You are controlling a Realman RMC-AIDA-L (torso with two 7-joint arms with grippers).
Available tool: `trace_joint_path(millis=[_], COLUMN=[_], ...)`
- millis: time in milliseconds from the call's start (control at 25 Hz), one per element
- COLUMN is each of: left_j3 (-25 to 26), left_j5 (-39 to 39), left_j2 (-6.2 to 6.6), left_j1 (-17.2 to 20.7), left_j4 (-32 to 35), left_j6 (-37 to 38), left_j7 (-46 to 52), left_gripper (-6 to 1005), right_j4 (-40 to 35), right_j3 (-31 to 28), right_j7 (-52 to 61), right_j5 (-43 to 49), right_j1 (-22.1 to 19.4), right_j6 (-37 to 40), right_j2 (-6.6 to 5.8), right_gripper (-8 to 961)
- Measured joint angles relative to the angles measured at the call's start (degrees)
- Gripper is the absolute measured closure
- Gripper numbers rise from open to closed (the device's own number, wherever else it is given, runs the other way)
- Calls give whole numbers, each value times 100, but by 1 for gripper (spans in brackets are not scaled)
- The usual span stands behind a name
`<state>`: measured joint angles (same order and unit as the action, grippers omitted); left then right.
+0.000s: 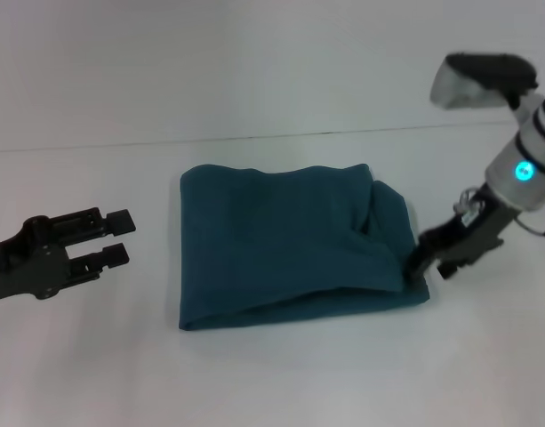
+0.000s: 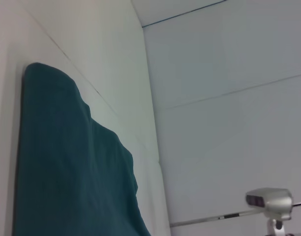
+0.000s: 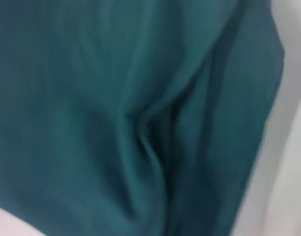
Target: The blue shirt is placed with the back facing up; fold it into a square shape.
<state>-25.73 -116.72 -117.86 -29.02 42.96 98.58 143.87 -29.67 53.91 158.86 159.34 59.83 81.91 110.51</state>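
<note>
Blue shirt [image 1: 290, 245] folded into rough rectangle at frame centre on white table [image 1: 254, 382]. Right gripper [image 1: 418, 259] at shirt's right edge, grip state undeterminable. Left gripper [image 1: 121, 237] at left, released, apart from shirt.

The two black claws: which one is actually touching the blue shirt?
The right gripper, at the blue shirt's right edge. The left gripper hangs apart, fingers open.
</note>
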Motion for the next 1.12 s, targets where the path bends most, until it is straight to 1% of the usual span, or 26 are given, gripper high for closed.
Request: trace_joint_path(millis=[160,240,320,400,520,560,600,720,800,960,1040,1120], left_j3=[8,19,43,49,51,52,51,42,40,55,58,60], left_j5=[47,77,86,87,89,88,89,89,89,89,89,88], left_j2=[0,0,1,1,7,6,4,0,0,0,-1,-6], left_j1=[11,19,15,-1,-19,-21,-26,-33,-35,-31,-29,-28], left_j4=[1,2,2,2,2,2,2,2,2,0,-3,-5], left_j6=[7,17,26,29,32,28,23,0,-7,-12,-16,-20], left_j7=[0,0,0,0,3,5,7,7,5,4,3,1], left_gripper=[356,356,356,356,356,356,356,356,356,356,356,356], right_j4=[-773,-1025,-1125,-1120,-943,-854,-758,-450,-287,-220,-178,-117], right_j3=[-272,-385,-557,-708,-781,-785,-780,-754,-736,-721,-628,-405], right_j7=[-83,-119,-171,-223,-260,-262,-265,-341,-435,-523,-483,-333], right_j5=[-531,-787,-1028,-1242,-1484,-1560,-1633,-1887,-2000,-2057,-1982,-1785], right_j1=[-270,-398,-495,-577,-639,-646,-644,-589,-511,-400,-372,-356], right_j6=[491,676,725,679,380,226,101,-309,-456,-609,-779,-995], right_j2=[-79,-152,-222,-256,-241,-213,-159,48,209,467,521,542], right_gripper=[340,340,340,340,340,340,340,340,340,340,340,339])
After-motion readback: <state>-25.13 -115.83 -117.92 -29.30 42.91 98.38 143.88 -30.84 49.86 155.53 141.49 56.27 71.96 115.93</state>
